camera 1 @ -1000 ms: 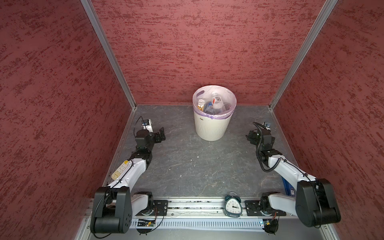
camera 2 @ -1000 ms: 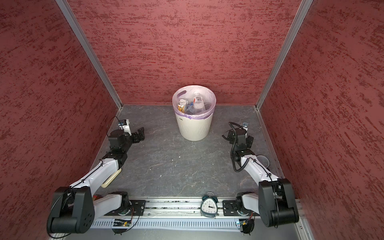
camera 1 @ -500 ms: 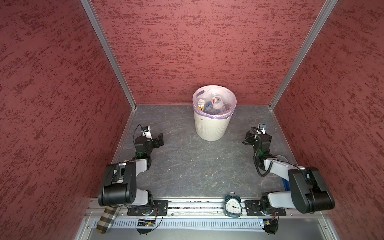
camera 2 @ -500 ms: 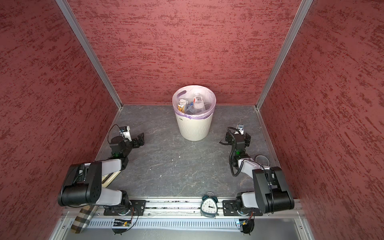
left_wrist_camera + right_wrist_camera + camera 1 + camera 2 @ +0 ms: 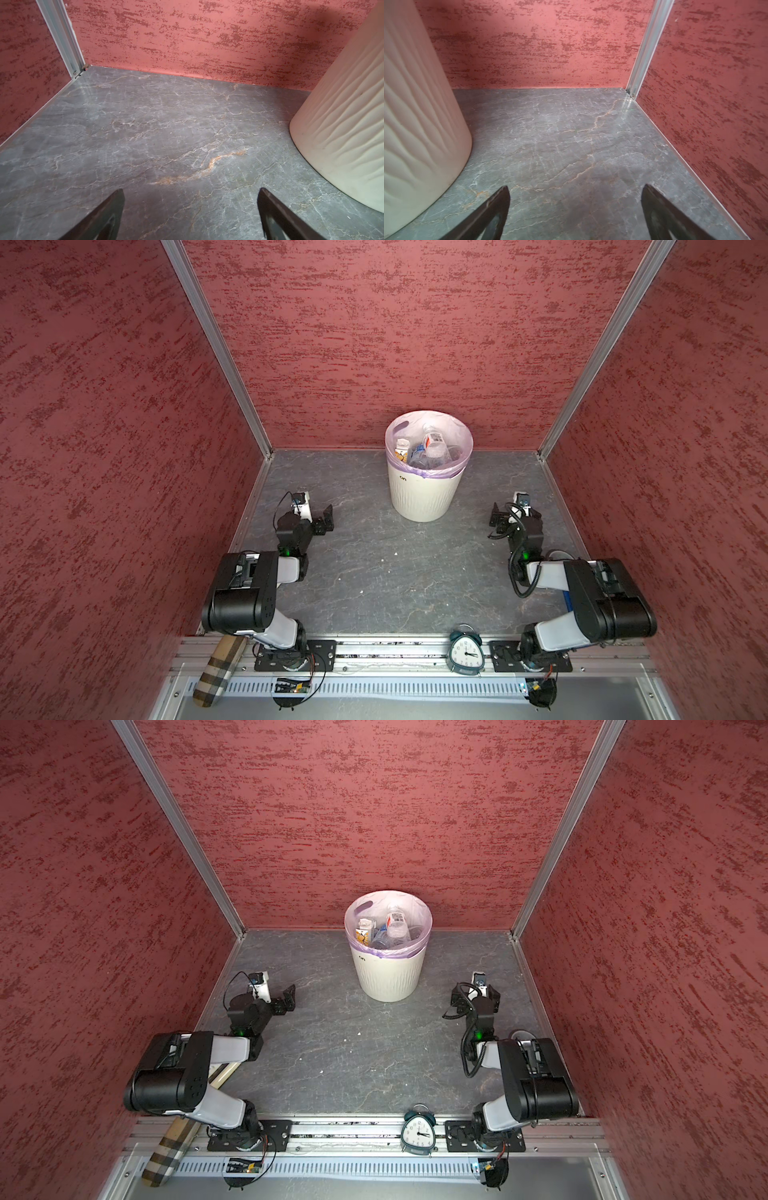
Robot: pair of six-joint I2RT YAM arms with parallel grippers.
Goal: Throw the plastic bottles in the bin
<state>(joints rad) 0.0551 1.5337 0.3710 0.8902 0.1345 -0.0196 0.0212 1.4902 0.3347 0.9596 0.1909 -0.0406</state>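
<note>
The bin (image 5: pixel 424 497) is cream-white with wavy ribs, its liner (image 5: pixel 457 433) pale lilac. The desk (image 5: pixel 395 572) is grey, veined pale and orange; the walls (image 5: pixel 415 344) mottled red.

Mid floor (image 5: pixel 395 572) lies open; bin (image 5: pixel 422 497) (back centre) blocks there.

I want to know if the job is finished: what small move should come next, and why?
Probably just draw the left gripper and right gripper back to rest: both stand open and empty, the plastic bottles lie in the bin, and no bottle plainly shows on the open floor.
</note>
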